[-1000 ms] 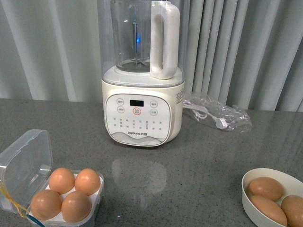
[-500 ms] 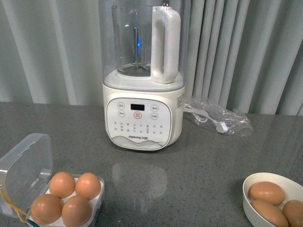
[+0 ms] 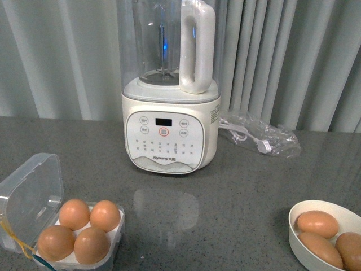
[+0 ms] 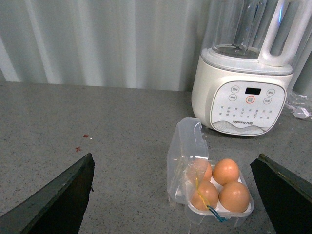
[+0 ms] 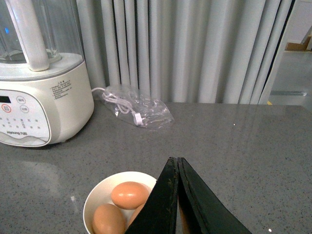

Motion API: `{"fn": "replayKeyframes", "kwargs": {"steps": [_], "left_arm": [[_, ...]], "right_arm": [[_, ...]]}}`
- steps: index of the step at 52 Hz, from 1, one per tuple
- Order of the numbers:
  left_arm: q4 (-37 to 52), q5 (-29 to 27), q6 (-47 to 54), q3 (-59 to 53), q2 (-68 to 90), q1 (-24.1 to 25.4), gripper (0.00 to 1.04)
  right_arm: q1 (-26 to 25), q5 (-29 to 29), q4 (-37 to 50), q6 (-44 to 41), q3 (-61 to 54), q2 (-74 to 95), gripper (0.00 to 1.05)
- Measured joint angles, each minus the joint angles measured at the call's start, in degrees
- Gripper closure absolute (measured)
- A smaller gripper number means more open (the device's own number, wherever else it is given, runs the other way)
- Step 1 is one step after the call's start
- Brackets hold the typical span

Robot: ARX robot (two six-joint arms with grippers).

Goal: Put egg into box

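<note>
Front view: the box [image 3: 28, 192] sits at the counter's [image 3: 242, 192] near edge on the left pincer's side, lid swung open, 4 eggs [image 3: 105, 215] filling all 4 cells; which is the task's egg I cannot tell. A bowl [image 3: 291, 228] of 3 loose eggs [image 3: 317, 223] sits at the near edge on the right pincer's side. Bare counter runs between them up to the blender [image 3: 169, 130] and a bagged cable [image 3: 265, 138]. Left wrist view: the left pincer [image 4: 174, 158] is spread wide, its fingers [image 4: 63, 195] well apart and gripping nothing. The box lies just ahead between them, with bare counter beyond 1 finger. Right wrist view: the right pincer [image 5: 173, 161] is pressed together, tips over the bowl's far rim, open counter ahead.
</note>
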Motion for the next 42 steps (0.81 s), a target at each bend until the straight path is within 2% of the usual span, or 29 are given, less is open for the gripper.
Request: {"fn": "replayKeyframes", "kwargs": {"steps": [39,42], "left_arm": [[0.0,-0.02,0.0,0.0,0.0,0.0,0.07],[0.0,0.0,0.0,0.0,0.0,0.0,0.07]], "right_arm": [[0.0,0.0,-16.41,0.0,-0.02,-16.76,1.02],[0.0,0.0,-21.22,0.0,0.02,-20.31,1.02]]}}
